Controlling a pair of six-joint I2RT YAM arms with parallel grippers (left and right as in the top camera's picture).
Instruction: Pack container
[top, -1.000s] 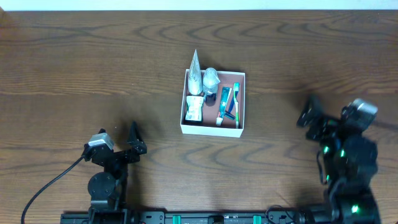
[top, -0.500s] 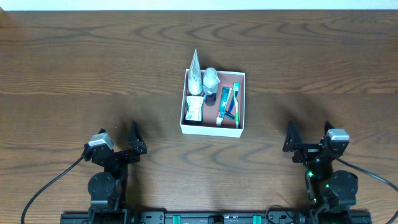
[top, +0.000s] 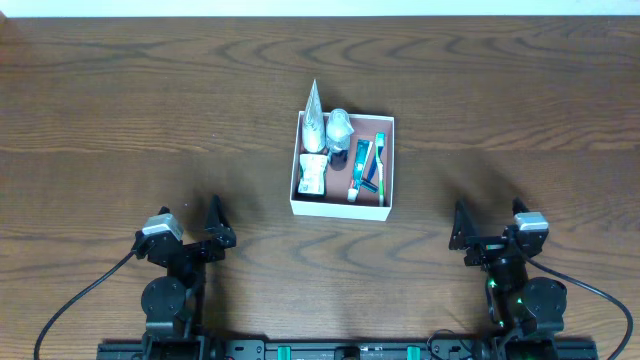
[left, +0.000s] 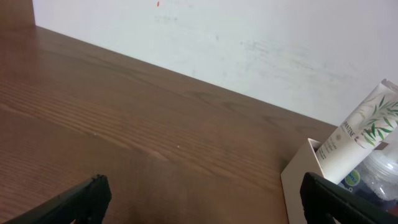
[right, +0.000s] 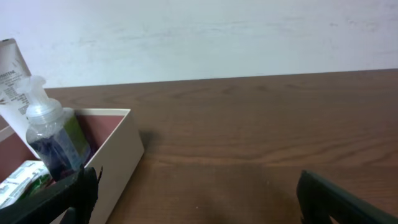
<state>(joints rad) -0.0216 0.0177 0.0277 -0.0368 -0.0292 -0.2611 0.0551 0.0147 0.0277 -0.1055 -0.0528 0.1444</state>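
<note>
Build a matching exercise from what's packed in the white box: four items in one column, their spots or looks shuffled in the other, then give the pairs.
Items in the container:
1. white tube
2. clear pump bottle
3. white-and-green sachet
4. long teal packs

Descriptions:
A. lies in the near left corner
B. holds dark blue liquid
C. lie lengthwise near the middle
D. sticks out past the far wall

Pairs: 1-D, 2-B, 3-A, 4-C.
</note>
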